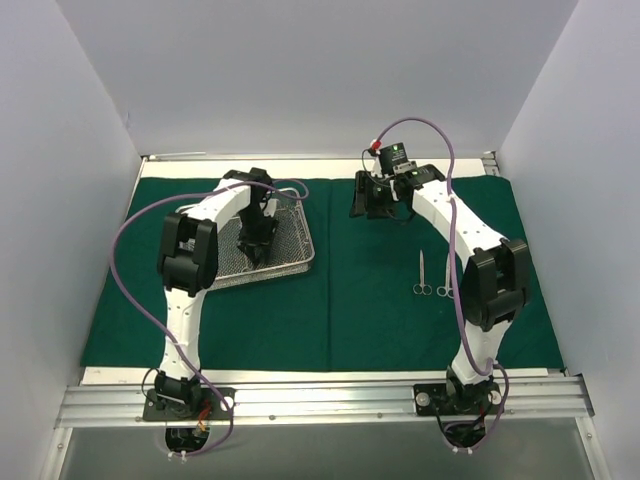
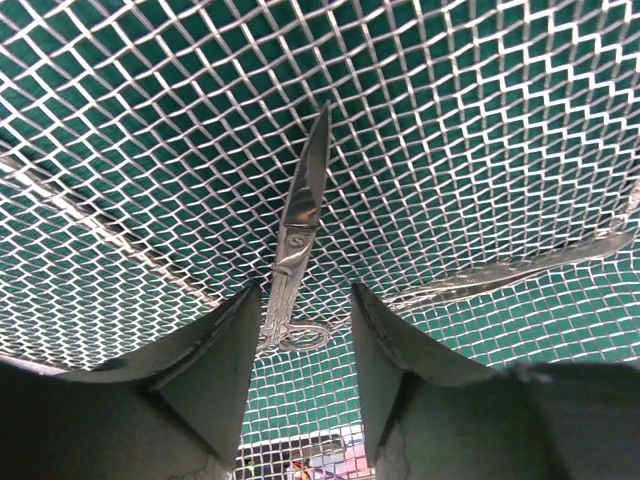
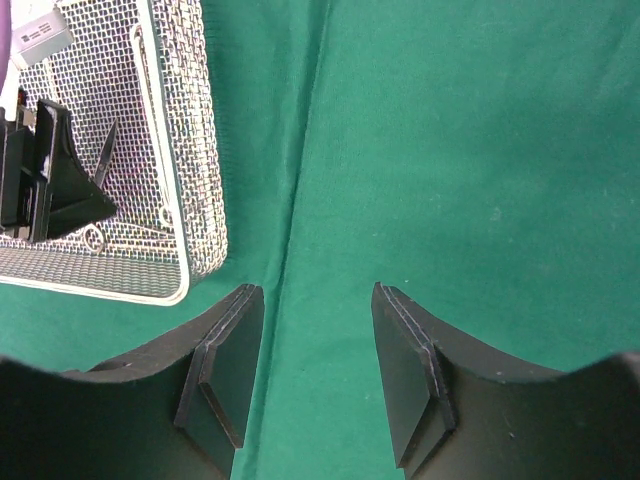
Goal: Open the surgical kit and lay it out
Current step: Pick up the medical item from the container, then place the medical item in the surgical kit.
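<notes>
The dark green cloth [image 1: 380, 320] lies spread flat over the table. The silver wire-mesh tray [image 1: 300, 262] stands on its left half. My left gripper [image 1: 256, 248] reaches down into the tray. In the left wrist view it [image 2: 305, 310] is open, its fingertips either side of the ring handles of a steel instrument [image 2: 300, 215] lying on the mesh. A second instrument [image 2: 520, 270] lies to the right. My right gripper [image 1: 378, 205] hovers open and empty over bare cloth [image 3: 450, 150] at the back centre. Two instruments [image 1: 422, 274] lie on the cloth's right half.
White walls close in the table on the left, back and right. A fold crease [image 3: 300, 200] runs down the cloth just right of the tray [image 3: 205, 180]. The right arm's elbow [image 1: 495, 285] hangs beside the laid-out instruments. An aluminium rail [image 1: 320, 400] runs along the near edge.
</notes>
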